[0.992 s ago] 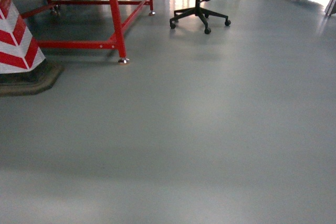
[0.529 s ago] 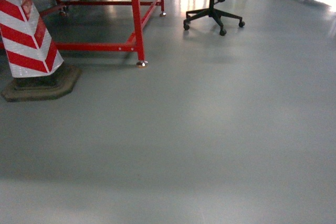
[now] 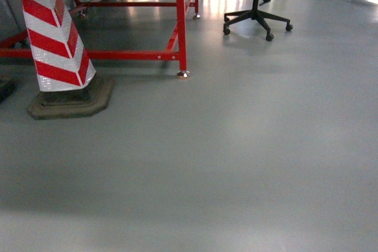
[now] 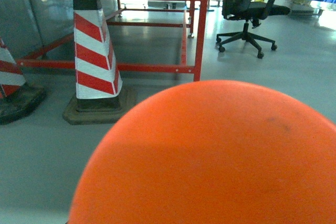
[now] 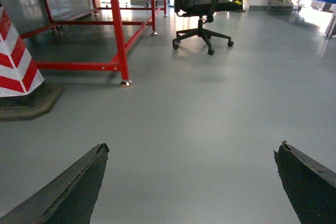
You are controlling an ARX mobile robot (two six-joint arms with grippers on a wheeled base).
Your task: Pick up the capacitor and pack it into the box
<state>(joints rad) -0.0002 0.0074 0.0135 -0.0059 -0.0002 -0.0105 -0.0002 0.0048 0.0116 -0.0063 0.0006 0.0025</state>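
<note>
The capacitor appears in the left wrist view, but no box appears in any view; the box's whereabouts cannot be told from here. The head view shows bare grey floor (image 3: 248,163) with a red-and-white striped cone (image 3: 56,42) on a dark base as the main landmark; a red steel frame (image 3: 180,25) stands just behind and to the right of the cone, and a black office chair (image 3: 257,4) sits well beyond it, further right. The right claw (image 5: 191,182) is wide open and holds nothing, its two dark fingers (image 5: 68,190) spread above the floor. The left claw holds the capacitor: an orange rounded body (image 4: 210,156) fills the lower part of the left wrist view and hides any jaws. Judged step: transit or search, after the pick; the next move calls for bringing a worktop with the box into sight.
</note>
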